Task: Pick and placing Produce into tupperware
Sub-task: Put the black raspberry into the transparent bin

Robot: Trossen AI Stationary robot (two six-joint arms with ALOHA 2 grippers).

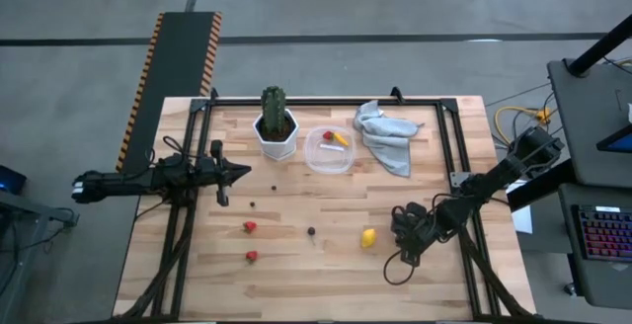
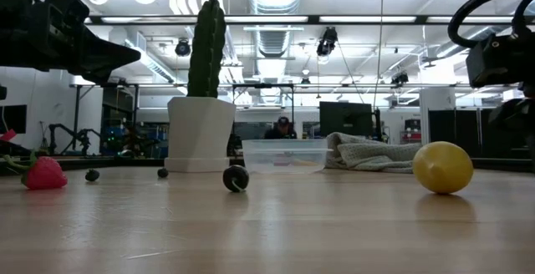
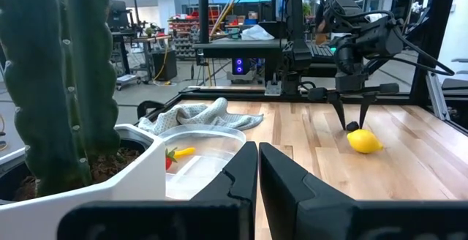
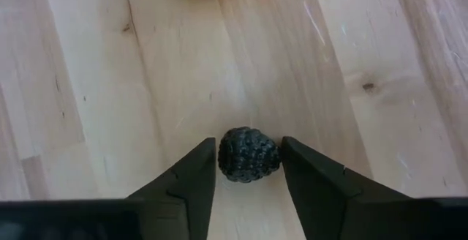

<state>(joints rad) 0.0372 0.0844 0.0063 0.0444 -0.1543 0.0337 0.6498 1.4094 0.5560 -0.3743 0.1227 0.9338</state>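
The clear tupperware (image 1: 329, 150) stands on the table right of the white cactus pot. A red piece and the yellow-orange stick (image 1: 339, 138) lie in it. The lemon (image 1: 368, 236), two red berries (image 1: 250, 226) and dark berries (image 1: 311, 231) lie on the wood. My right gripper (image 4: 248, 168) points down just right of the lemon, closing on one dark berry (image 4: 248, 154). My left gripper (image 1: 237, 173) hovers shut at the table's left side, left of the pot. My right gripper is closing on the dark berry's two sides (image 4: 223, 156) with its fingertips (image 3: 352, 123), only at their free ends. The fingers come from above, pointing down. Whether the berry is clear of the wood I cannot tell.
The cactus in its white pot (image 1: 276, 131) stands left of the tupperware, and a grey cloth (image 1: 387, 134) lies right of it. Black rails (image 1: 326, 101) frame the table's far, left and right sides. Bare wood lies along the near edge.
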